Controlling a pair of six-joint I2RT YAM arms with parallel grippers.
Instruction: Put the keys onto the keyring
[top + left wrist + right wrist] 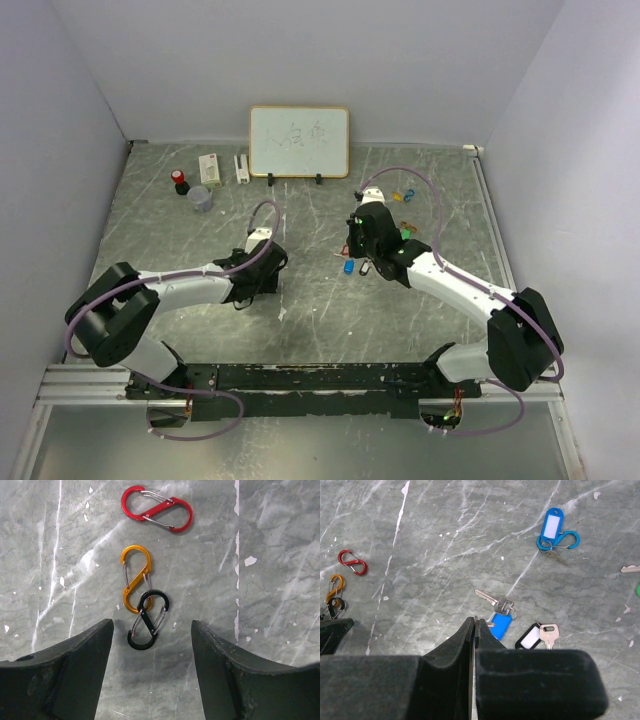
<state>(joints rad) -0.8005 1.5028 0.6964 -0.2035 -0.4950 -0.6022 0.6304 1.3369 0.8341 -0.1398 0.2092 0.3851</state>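
Grey, white-veined table (pixel 280 590) bears a red clip (pixel 156 509), orange clip (pixel 135 578), black clip (pixel 148 620), blue tag (pixel 500 625) and white-labelled black tag (pixel 528 638).

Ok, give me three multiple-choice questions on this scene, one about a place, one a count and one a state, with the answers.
1. In the left wrist view, where is the red clip?
A. Beyond the orange clip, farther from the fingers
B. Between the fingers
C. Under the orange clip

2. How many S-shaped clips show in that view?
A. Two
B. Three
C. Five

3. The left gripper is:
A. shut on a clip
B. shut on nothing
C. open

Answers:
1 A: it lies apart near the top edge.
2 B: the red one, the orange one and the black clip.
3 C: its fingers stand wide apart.
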